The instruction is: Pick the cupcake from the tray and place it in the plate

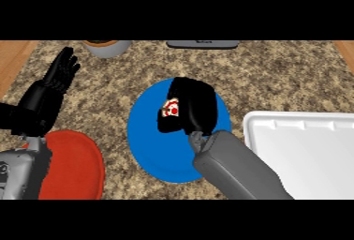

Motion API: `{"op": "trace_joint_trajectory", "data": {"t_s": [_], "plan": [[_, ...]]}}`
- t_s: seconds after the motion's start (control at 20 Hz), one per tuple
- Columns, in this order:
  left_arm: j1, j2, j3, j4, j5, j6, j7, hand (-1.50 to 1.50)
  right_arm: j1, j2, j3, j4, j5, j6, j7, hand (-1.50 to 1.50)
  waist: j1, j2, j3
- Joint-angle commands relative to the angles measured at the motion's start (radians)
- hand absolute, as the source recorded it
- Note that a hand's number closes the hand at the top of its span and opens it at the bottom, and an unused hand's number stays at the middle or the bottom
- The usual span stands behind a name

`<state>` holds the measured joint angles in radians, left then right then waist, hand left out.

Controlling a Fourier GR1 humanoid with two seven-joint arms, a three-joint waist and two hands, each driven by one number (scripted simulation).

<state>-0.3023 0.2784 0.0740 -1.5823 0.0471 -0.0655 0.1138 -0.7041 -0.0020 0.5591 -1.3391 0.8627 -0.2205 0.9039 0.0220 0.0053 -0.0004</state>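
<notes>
Cupcake point(170, 108) and right hand point(188, 112) sit together over the blue plate point(149, 150), which lies near the middle of the counter point(276, 75). From the head view, the right hand's fingers are curled round the cupcake, so only its white and red top peeps out at the hand's left side. The grey forearm runs up from the lower edge and crosses the plate's right part. The white tray point(304, 154) stands at the counter's right edge, just beside the plate, and nothing shows in the part of it that is visible.

The left hand point(52, 89) rests open near the counter's left edge, fingers straight and pointing up, above a red plate point(72, 164) at the lower left corner. A grey cup point(107, 47) with an orange inside and a dark flat object point(202, 44) lie along the far edge.

The step in hand looks like the set-down. Whether the cupcake's base touches the plate cannot be told, since the hand hides it. To do this well, the hand should come straight down toward the plate's middle, keep the cupcake upright, uncurl the fingers only once the base rests on the blue surface, then lift away without brushing the frosting sideways.
</notes>
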Motion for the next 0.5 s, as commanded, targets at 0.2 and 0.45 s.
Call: {"op": "trace_joint_trajectory", "data": {"t_s": [0.2, 0.45], "plan": [[-0.039, -0.013, -0.006, -0.004, -0.005, -0.002, 0.026, 0.0, -0.151, 0.002, 0.02, 0.366, -0.231, -0.272, -0.026, -1.5, 0.018, 0.004, 0.0], [-0.061, -0.005, 0.011, 0.033, 0.0, -0.017, 0.0, 0.0, -0.145, 0.002, 0.099, 0.435, -0.435, -0.421, -0.198, -1.5, 0.03, 0.008, 0.001]]}}
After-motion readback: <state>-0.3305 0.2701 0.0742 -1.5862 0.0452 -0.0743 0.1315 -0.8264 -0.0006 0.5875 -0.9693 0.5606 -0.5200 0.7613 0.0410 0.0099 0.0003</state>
